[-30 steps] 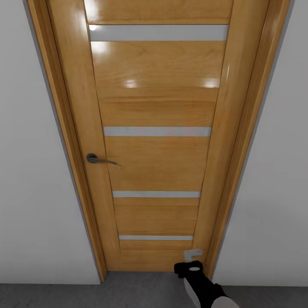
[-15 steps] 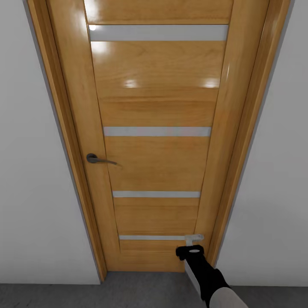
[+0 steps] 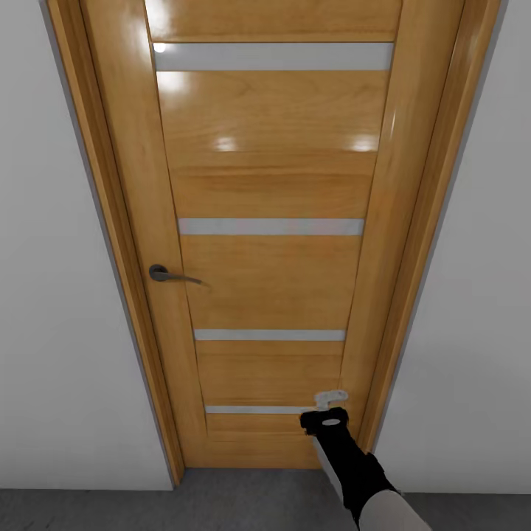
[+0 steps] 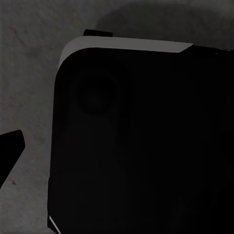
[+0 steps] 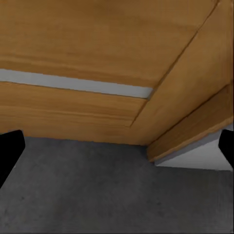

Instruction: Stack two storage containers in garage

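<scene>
The two storage containers are out of view. A closed wooden door [image 3: 269, 280] with pale horizontal strips stands right in front of me. My right gripper [image 3: 330, 399] reaches out to the door's lower right corner, close to the panel beside the frame. In the right wrist view, the right gripper [image 5: 117, 151] is open, its dark fingertips [image 5: 9, 151] wide apart with nothing between them, over the door's bottom edge. In the left wrist view, one dark fingertip [image 4: 9, 151] of the left gripper sits at the picture's edge, beside a large black rounded body [image 4: 141, 141] over grey floor.
A dark lever handle [image 3: 166, 275] sits on the door's left side. White walls [image 3: 59, 332] flank the wooden door frame [image 3: 413, 295] on both sides. A strip of dark grey floor [image 3: 221, 509] runs along the foot of the door.
My right arm has stretched further toward the door, so the gripper has risen from near the door's bottom edge to the lowest pale strip. The door and the view have not moved.
</scene>
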You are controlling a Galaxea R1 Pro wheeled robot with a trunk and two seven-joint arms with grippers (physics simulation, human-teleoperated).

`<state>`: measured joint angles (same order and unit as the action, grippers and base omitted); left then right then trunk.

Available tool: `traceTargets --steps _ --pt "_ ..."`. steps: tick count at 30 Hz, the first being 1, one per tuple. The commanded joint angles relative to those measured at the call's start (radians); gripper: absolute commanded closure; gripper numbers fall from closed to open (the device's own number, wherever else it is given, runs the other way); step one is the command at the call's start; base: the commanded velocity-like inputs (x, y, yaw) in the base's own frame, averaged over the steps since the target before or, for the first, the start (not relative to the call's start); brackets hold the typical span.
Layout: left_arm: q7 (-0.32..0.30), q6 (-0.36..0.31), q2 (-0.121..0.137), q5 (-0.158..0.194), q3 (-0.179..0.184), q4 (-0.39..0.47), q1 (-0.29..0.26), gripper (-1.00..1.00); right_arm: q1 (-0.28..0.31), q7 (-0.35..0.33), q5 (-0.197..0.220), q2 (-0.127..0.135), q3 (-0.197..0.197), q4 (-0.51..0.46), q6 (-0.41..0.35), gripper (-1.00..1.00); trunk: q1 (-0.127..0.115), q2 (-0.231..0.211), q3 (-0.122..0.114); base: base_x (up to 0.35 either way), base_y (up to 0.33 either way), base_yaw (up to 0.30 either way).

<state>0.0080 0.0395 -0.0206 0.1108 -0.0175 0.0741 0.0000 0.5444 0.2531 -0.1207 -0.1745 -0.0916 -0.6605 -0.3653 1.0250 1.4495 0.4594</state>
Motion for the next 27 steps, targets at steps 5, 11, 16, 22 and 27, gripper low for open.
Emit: traceTargets --steps 5,11,16,22,27 --pt "0.000 0.002 -0.001 0.009 -0.001 0.001 0.000 -1.00 0.000 -0.005 0.005 0.000 -0.102 -0.389 -0.282 -1.00 0.000 0.000 0.001 0.000 0.000 0.000" --pt "0.000 0.002 -0.001 0.009 -0.001 0.001 0.000 -1.00 0.000 -0.004 0.006 0.000 -0.195 -0.540 -0.382 -1.00 0.000 0.000 0.001 0.000 0.000 0.000" --pt "0.000 0.002 -0.001 0.009 -0.001 0.001 0.000 -1.00 0.000 -0.004 0.050 0.000 -0.234 -0.626 -0.447 -1.00 0.000 0.000 0.001 0.000 0.000 0.000" --pt "0.000 0.002 -0.001 0.009 -0.001 0.001 0.000 -1.00 0.000 -0.006 0.086 0.000 -0.251 -0.652 -0.448 -1.00 0.000 0.000 0.001 0.000 0.000 0.000" --pt "-0.005 0.002 -0.001 0.009 -0.001 0.006 0.000 -1.00 0.000 -0.037 0.093 0.000 -0.304 -0.645 -0.385 -1.00 0.000 0.000 0.001 0.000 0.000 0.000"
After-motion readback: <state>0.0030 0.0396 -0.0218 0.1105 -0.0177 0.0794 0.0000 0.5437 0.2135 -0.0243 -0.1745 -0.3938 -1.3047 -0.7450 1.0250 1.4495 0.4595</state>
